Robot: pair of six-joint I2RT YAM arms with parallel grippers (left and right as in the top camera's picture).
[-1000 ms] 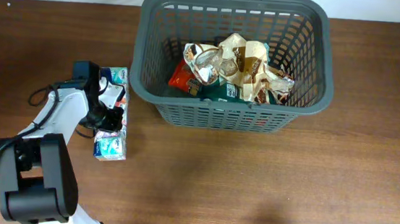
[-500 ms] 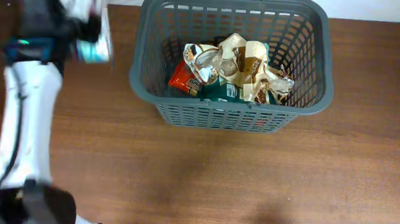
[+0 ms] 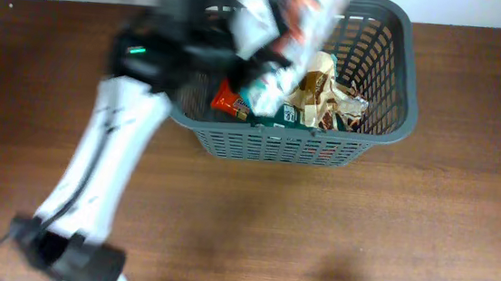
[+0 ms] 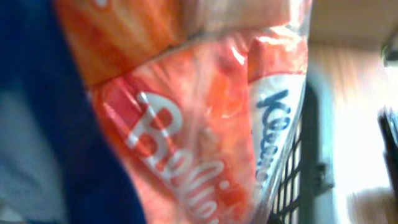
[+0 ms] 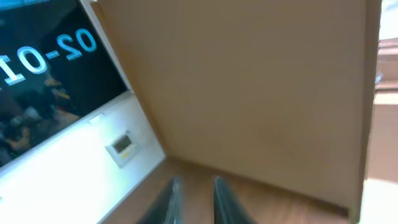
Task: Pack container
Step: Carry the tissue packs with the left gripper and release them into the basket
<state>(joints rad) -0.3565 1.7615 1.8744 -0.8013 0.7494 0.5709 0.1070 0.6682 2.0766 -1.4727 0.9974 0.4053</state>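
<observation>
Below the left gripper (image 3: 263, 51), which is gripping a Kleenex tissue packet (image 4: 186, 137) not yet released, the basket (image 3: 403, 72) is sitting already part-filled with other packets (image 3: 327, 97).

Dark grey lattice container (image 3: 340, 151) stands upright, partly filled.

The worktop (image 3: 361, 223) is a brown wood-grain surface. One large dark grey slotted plastic basket (image 3: 277, 146) stands directly on it, at the far edge.
</observation>
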